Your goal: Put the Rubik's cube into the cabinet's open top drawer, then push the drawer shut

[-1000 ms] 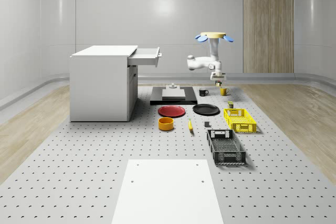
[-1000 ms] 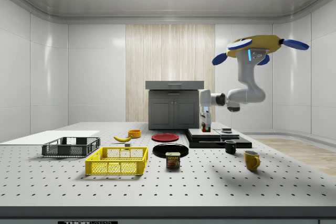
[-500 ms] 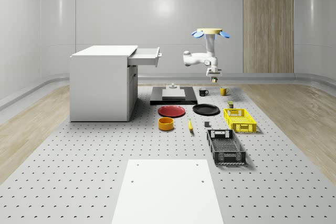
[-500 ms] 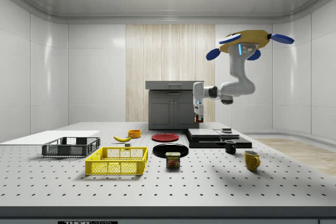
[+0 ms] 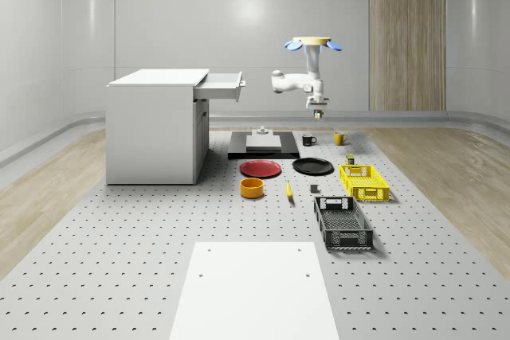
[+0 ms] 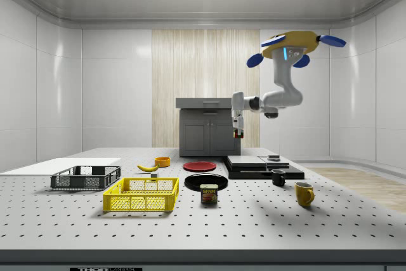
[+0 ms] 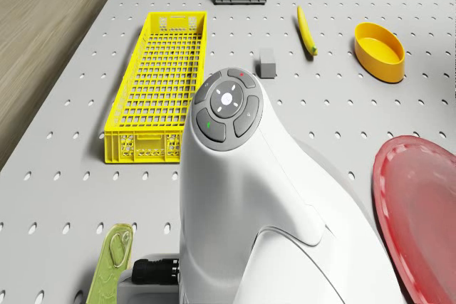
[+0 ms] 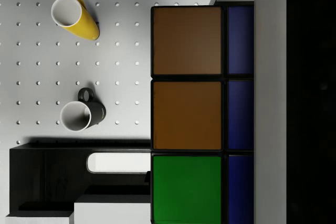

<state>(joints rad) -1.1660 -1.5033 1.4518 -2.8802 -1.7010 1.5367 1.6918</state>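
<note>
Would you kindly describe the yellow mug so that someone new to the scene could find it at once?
Start at the white cabinet, then cross the perforated table to the far side of the black platform, where two mugs stand. The yellow mug is the one farther from the cabinet; its neighbour, the black mug, is dark.

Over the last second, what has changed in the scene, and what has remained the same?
The drone rose and moved toward the whole-scene view's left, nearer the cabinet. Its tool, shut on the Rubik's cube, lifted from low over the table to a height still below the open top drawer, and not yet over it. The drawer, mugs, plates, crates and banana stayed in place.
</note>
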